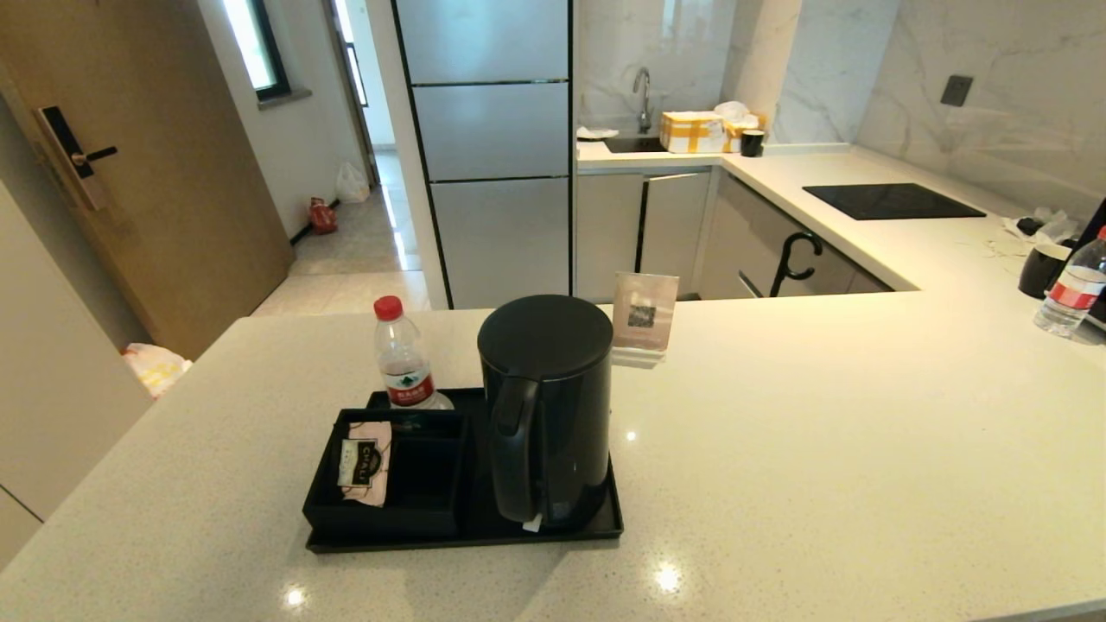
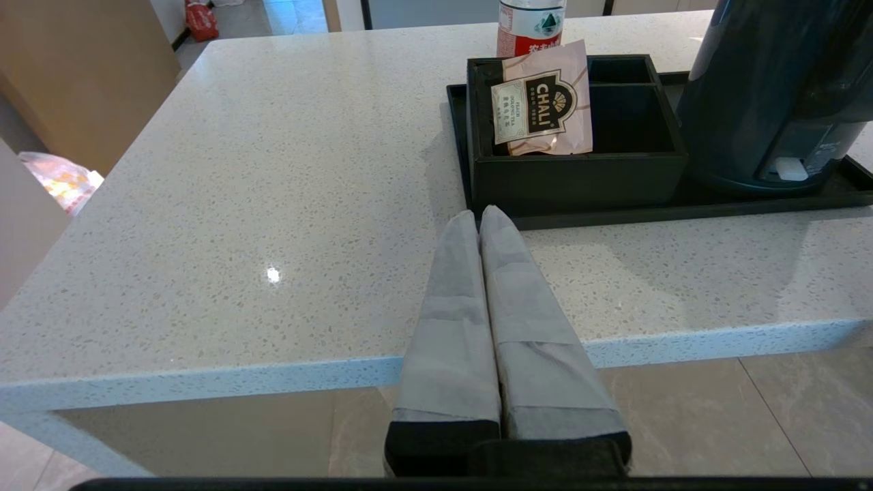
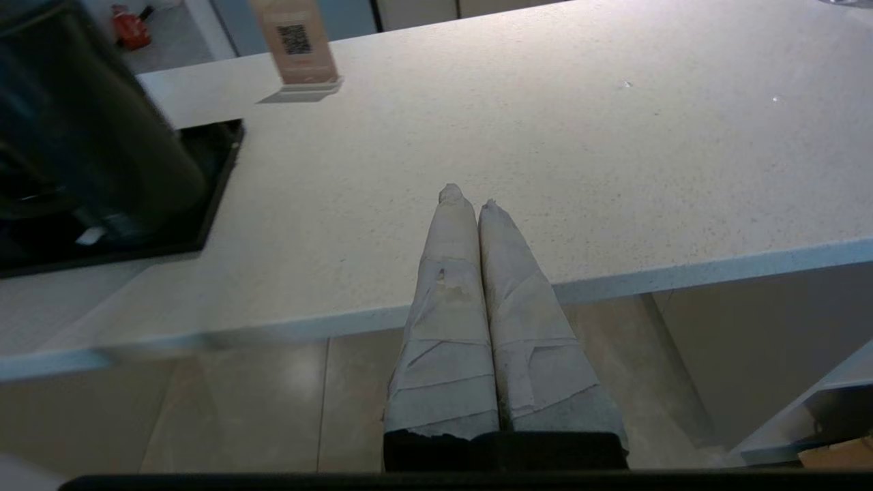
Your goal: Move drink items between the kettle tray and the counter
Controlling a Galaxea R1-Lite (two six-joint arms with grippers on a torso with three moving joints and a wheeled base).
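The black kettle [image 1: 546,406] stands upright on the right half of the black kettle tray [image 1: 605,529], its handle facing me. A CHALI tea sachet [image 1: 363,462] leans in the left cell of the compartment box [image 1: 406,517]; it shows again as the sachet [image 2: 542,102] in the left wrist view. The counter [image 1: 821,449] carries the tray near its front edge. My left gripper [image 2: 479,215] is shut and empty, hovering at the counter's front edge just short of the tray [image 2: 614,219]. My right gripper [image 3: 469,196] is shut and empty over bare counter, right of the kettle [image 3: 82,143].
A red-capped water bottle [image 1: 403,354] stands at the tray's back left. A small QR-code card stand [image 1: 644,315] sits behind the kettle. At the far right are a black mug [image 1: 1044,269] and a second bottle [image 1: 1071,289]; a black cooktop [image 1: 890,201] lies further back.
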